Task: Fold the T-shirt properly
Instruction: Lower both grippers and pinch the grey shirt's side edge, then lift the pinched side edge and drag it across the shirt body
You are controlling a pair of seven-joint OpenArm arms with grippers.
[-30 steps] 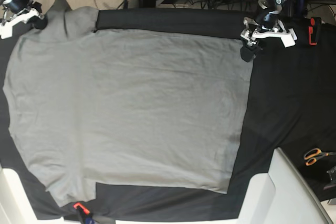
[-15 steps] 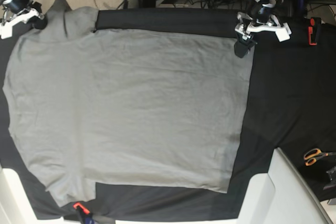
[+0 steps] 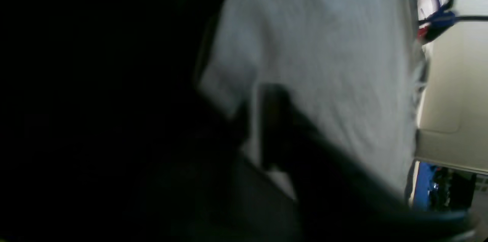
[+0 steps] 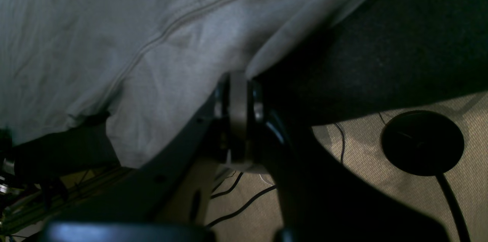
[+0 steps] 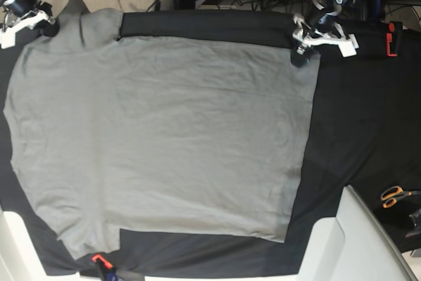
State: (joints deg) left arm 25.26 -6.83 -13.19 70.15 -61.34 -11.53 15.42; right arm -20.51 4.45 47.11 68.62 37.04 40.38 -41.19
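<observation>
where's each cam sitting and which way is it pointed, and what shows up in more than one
Base: overhead, looking straight down on the grey T-shirt spread over the black cloth; both arms show at the far corners.
Left wrist: on the left arm, low and blurred, facing across the shirt; a dark finger shows.
Right wrist: on the right arm, at the shirt's seamed edge; the right gripper pinches the fabric.
Shared: all three views show the T-shirt and black cloth.

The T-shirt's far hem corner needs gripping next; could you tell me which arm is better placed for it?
Left. Its end effector sits right at that corner of the T-shirt, while the right end effector is at the sleeve across the table.
</observation>
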